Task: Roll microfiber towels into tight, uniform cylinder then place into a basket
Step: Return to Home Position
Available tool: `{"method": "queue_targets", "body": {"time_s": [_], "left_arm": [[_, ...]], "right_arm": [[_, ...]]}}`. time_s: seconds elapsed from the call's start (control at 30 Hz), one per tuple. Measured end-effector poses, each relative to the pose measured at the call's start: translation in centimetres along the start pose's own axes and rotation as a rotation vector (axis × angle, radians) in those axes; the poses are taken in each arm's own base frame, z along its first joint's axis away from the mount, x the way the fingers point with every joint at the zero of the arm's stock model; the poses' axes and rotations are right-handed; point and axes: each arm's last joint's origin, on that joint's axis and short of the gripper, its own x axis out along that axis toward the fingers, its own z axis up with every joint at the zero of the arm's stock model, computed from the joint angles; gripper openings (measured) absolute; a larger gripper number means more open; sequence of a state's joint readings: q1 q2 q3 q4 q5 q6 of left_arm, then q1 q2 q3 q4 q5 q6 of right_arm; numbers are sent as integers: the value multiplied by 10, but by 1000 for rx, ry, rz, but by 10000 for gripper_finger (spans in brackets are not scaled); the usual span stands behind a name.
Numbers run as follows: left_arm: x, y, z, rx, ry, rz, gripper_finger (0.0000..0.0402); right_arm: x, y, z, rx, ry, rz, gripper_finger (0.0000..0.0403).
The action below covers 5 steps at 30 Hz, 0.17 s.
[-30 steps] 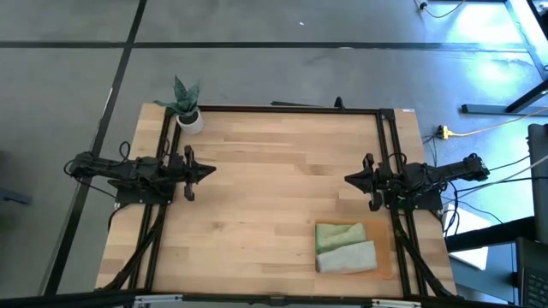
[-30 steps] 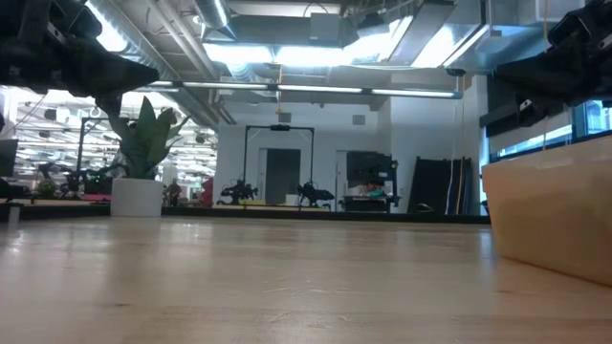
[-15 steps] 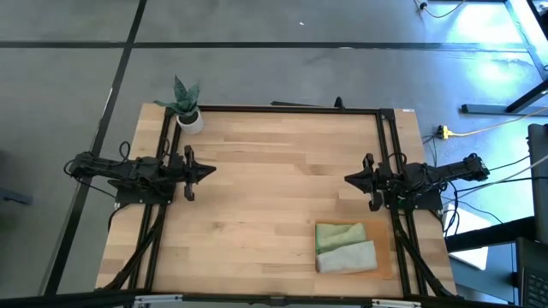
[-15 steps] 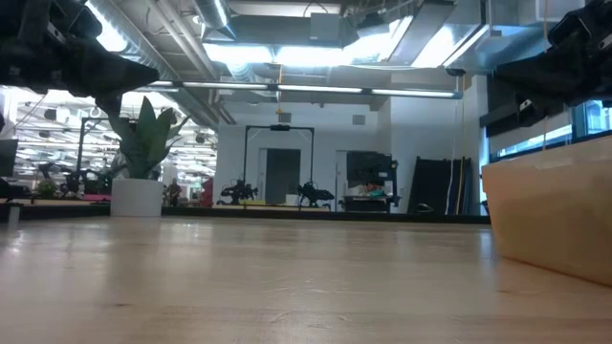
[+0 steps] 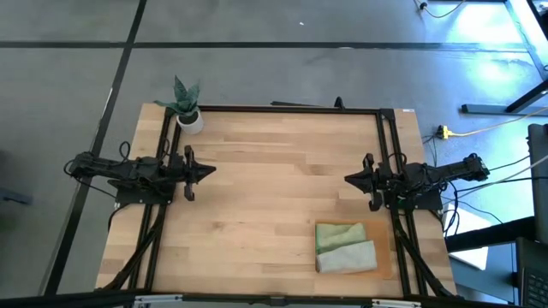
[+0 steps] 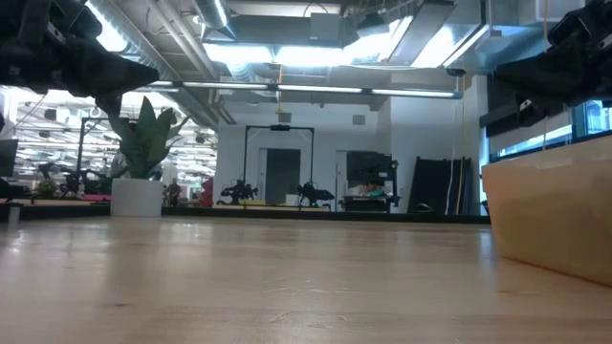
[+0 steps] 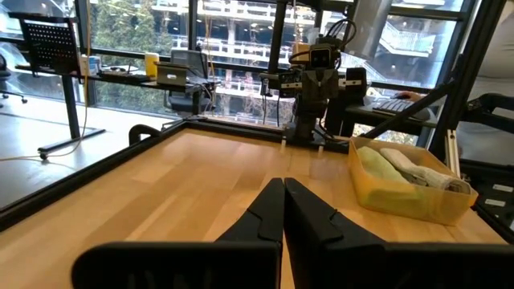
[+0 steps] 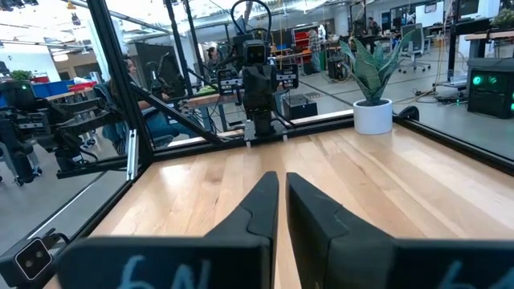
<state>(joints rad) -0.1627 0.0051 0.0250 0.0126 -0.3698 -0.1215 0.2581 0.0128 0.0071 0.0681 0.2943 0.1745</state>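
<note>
Two rolled microfiber towels lie side by side in the orange-brown basket (image 5: 386, 253) at the table's near right. The sage green towel (image 5: 340, 234) is on the far side and the pale grey towel (image 5: 347, 257) on the near side. The left wrist view shows the basket (image 7: 401, 202) with the green towel (image 7: 376, 167) and the grey towel (image 7: 424, 173) inside. My left gripper (image 5: 213, 170) hovers shut at the table's left edge, and my right gripper (image 5: 347, 179) hovers shut at the right edge, just beyond the basket. Both point level toward the table's middle with nothing between their fingers.
A small potted plant (image 5: 187, 109) stands at the far left corner. A dark frame (image 5: 282, 109) runs along the table's far edge and sides. In the low view the basket's wall (image 6: 550, 218) rises at the right. Bare wooden tabletop (image 5: 274, 188) lies between the arms.
</note>
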Motion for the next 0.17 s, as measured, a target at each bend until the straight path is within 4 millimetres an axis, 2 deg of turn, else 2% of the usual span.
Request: {"method": "queue_targets", "body": {"time_s": [0.17], "left_arm": [[0,0,0,0,0,0,0]], "right_arm": [[0,0,0,0,0,0,29]]}}
